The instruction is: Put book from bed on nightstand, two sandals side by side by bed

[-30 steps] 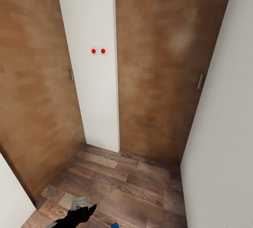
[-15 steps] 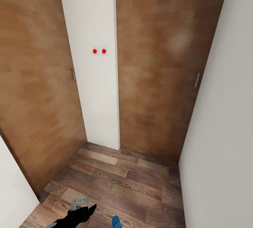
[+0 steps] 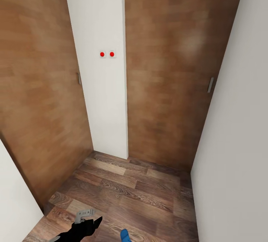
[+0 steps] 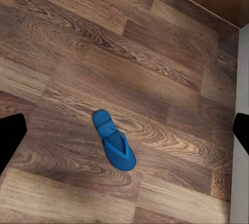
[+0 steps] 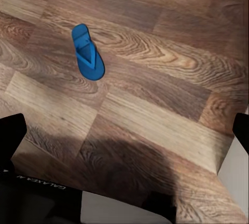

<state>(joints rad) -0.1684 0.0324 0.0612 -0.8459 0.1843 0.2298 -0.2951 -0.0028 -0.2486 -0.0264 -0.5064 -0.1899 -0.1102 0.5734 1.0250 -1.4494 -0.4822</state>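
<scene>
Sandal (image 4: 114, 147) first: one bright blue flip-flop lies flat on the wood-plank floor (image 3: 141, 193), alone, near the foot of a white wall on the right. From my head camera I catch just its tip (image 3: 125, 235) at the bottom edge, the rest cut off below the frame. In the left wrist view it sits between the two dark fingers of the left gripper (image 4: 124, 136), which are spread wide with nothing in them; its long axis runs on a slant across the planks. In the right wrist view the same sandal (image 5: 87, 51) lies farther off, ahead of the right gripper (image 5: 124, 130), whose fingers are also spread apart and empty. I judge the left arm the better placed, roughly above the sandal, so the next move would be a straight descent with the wrist turned to cross the narrow sole. Ahead I see two brown wooden doors (image 3: 175, 70) and a white pillar with two red buttons (image 3: 107, 54). A dark shadow covers the floor close under my right wrist.
</scene>
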